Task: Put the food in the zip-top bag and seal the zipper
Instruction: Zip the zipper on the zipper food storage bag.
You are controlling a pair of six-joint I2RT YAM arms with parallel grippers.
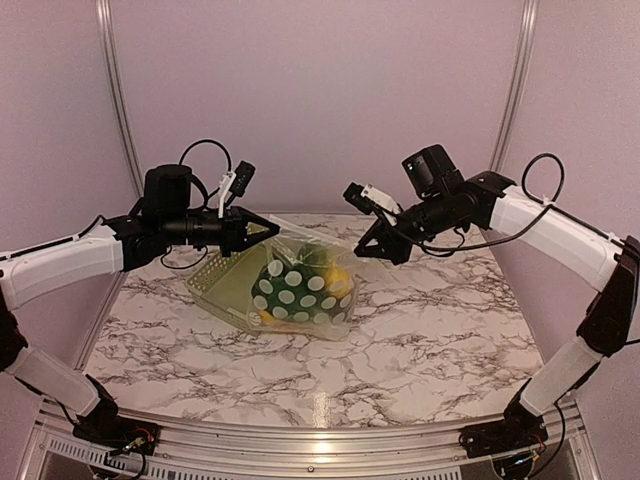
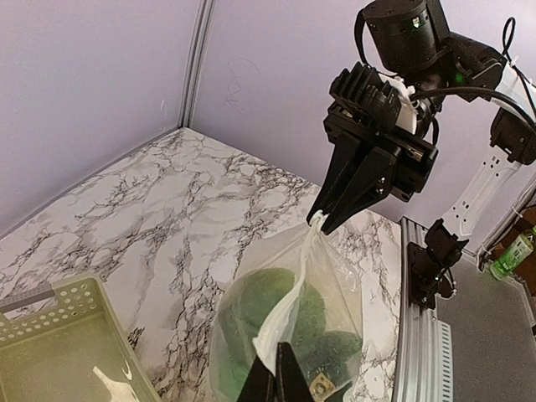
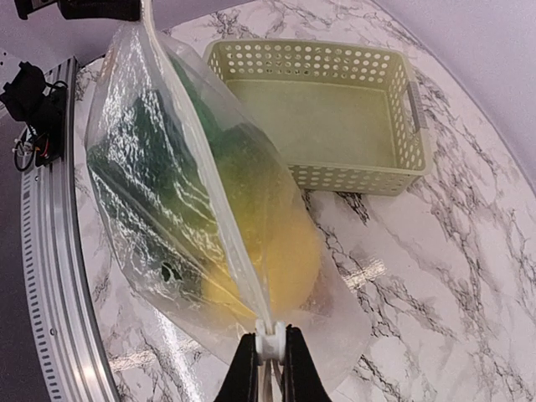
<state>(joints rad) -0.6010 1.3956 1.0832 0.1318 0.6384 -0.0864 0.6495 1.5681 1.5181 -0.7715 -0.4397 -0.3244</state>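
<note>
Clear dotted plastic is slick: my left pincer [image 1: 272, 228] and right pincer [image 1: 362, 247] each pinch one end of the zip-top bag's [image 1: 305, 298] mouth, the food [image 1: 336, 278] slung inside over the counter [image 1: 200, 360]. If a corner slips, everything spills.

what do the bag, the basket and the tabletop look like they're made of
The zip-top bag: thin soft clear plastic, glossy; it crinkles, glints, and the food shows through. The basket: pale green rigid-looking plastic, matte, with moulded rows of holes. The tabletop: marble pattern, smooth and shiny with reflections; likely laminate, but real stone can't be ruled out.
</note>
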